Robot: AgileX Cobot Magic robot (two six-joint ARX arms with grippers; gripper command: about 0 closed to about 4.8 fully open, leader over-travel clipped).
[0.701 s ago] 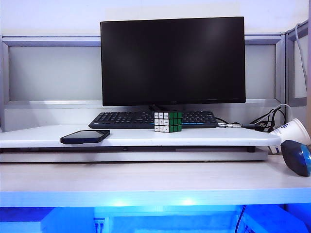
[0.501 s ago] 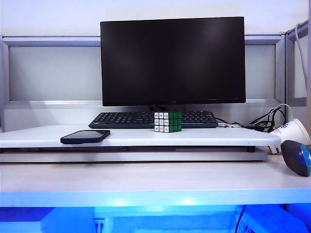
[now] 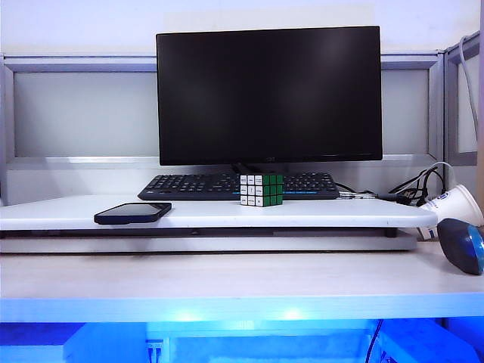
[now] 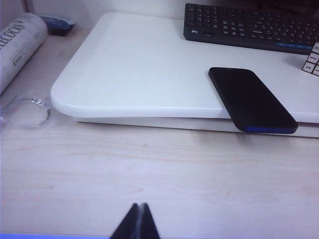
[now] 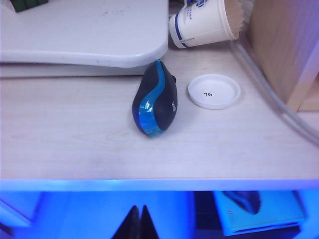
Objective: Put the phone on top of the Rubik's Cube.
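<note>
Both grippers sit low at the near edge of the surface: the left gripper [image 4: 138, 221] clenched on nothing, the right gripper [image 5: 138, 222] likewise pinched shut and empty. Ahead of the left one, the phone [image 4: 251, 99] lies flat on the white riser [image 4: 134, 74], one end overhanging its near edge, long axis running diagonally away. Left arm looks nearer. Farther back, toward the keyboard [image 3: 238, 185], stands the Rubik's Cube [image 3: 261, 190].

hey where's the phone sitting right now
In the exterior view the phone lies flat at the front left of the white riser, its end overhanging the edge, left of the Rubik's Cube and in front of the keyboard.
</note>
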